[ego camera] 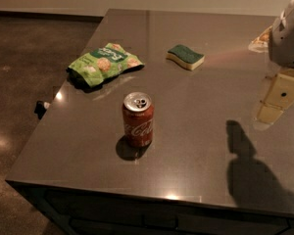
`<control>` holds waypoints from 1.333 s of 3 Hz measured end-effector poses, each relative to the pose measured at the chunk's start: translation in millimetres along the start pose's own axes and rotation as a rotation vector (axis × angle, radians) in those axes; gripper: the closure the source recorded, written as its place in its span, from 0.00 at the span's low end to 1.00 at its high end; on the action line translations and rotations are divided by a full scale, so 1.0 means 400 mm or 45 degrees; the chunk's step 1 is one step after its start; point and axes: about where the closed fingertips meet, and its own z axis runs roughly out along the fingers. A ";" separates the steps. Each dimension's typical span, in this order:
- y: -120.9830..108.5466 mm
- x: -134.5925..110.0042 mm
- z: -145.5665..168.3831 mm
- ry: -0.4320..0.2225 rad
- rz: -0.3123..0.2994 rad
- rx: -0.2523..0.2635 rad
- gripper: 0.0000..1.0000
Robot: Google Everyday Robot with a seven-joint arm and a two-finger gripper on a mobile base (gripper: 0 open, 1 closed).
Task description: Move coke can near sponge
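Observation:
The coke can (138, 119) stands upright on the dark grey table (196, 146), near the middle front, with its silver top and pull tab showing. The sponge (185, 56), dark green over pale yellow, lies flat farther back and a little to the right of the can. My gripper (289, 35) shows as a white body with yellowish fingers at the right edge, above the table and well to the right of both things. Most of it is cut off by the frame edge.
A crinkly light-green snack bag (104, 62) lies at the back left of the can. One pale finger of the gripper is partly hidden behind its body. The table's left and front edges drop to a dark floor (24, 72).

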 end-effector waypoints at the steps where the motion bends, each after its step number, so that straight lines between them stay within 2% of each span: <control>1: 0.000 0.000 0.000 0.000 0.000 0.000 0.00; 2: 0.002 -0.024 0.021 -0.029 -0.015 -0.029 0.00; 3: 0.011 -0.066 0.074 -0.123 -0.043 -0.122 0.00; 4: 0.042 -0.115 0.143 -0.235 -0.065 -0.267 0.00</control>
